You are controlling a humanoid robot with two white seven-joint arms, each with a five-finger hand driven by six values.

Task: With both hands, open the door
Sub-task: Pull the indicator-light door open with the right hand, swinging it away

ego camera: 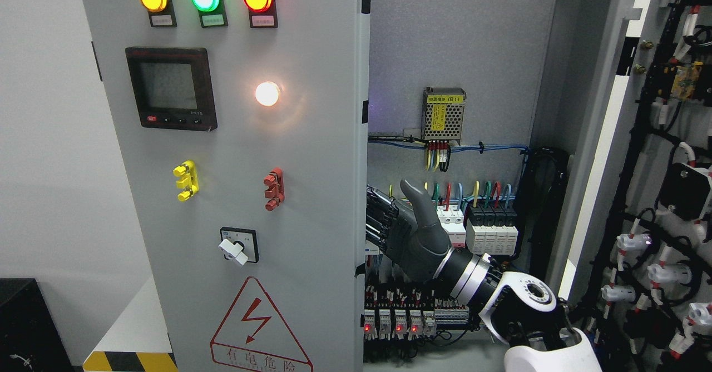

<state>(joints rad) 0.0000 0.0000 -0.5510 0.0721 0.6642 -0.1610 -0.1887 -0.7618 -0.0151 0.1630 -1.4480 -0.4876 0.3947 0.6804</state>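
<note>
The grey left cabinet door (300,155) carries three indicator lamps, a meter and switches, and stands closed or nearly so. The right door (603,138) is swung wide open at the picture's right, its wired inner face showing. My right hand (389,202) reaches in from the lower right into the open cabinet. Its dark fingers (381,216) lie stretched against the inner edge of the left door, with the thumb pointing up and towards it. The hand holds nothing. No left arm shows.
Inside the cabinet are a power supply (443,115), rows of breakers (489,230) and coloured wires just behind my hand. Cable bundles and white connectors (634,244) cover the open door's inner face. A black box (28,322) stands at the lower left.
</note>
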